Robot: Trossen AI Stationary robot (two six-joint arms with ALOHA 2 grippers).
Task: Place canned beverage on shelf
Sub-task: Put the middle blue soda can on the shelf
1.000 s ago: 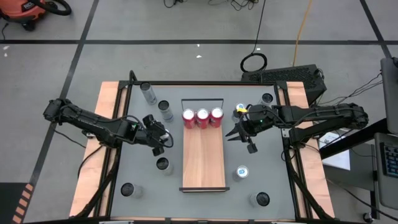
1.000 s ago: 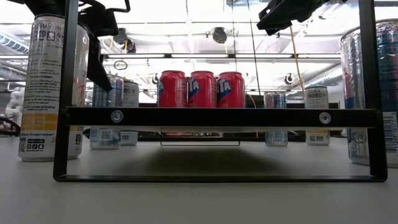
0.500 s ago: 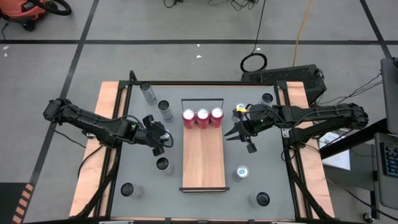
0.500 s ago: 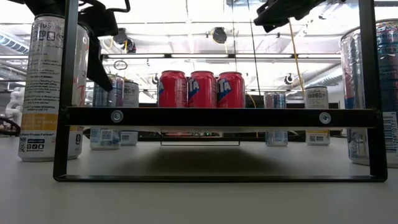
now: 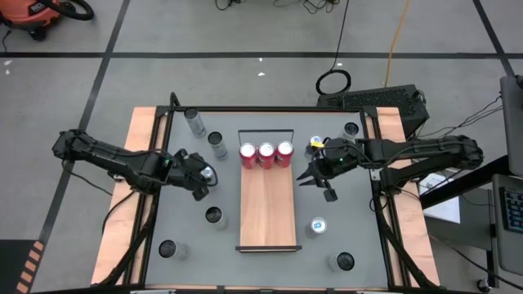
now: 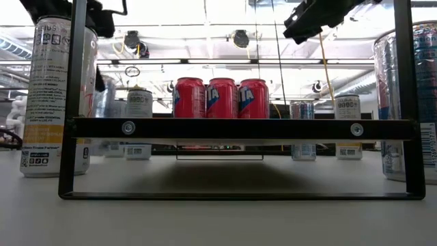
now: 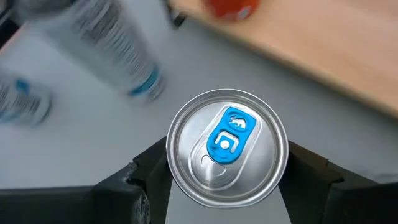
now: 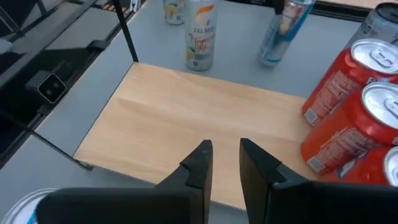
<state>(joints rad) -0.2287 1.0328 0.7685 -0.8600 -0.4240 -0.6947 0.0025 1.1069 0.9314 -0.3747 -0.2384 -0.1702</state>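
The shelf is a light-wood board in the middle of the table, with three red cans standing at its far end by the wire rail. Left of the board, my left gripper is shut on a silver can with a blue tab. That can shows blurred and tilted in the low view. My right gripper is shut with nothing in it and hangs above the board's right edge, near the red cans. My left gripper pinches the silver can's upper side wall, just under the rim, between its two fingers, one on either side. The fingers slant down from the table's left side. The can's top faces the wrist, and the can is tilted and off the table.
Several more cans stand on the grey tabletop: left of the board, and right of it. A black frame rail crosses the low view in front.
My left gripper has drawn back toward the table's left edge and risen a little while rolling. The silver can has gone with it, coming up off the table and tipping. My right gripper has kept still.
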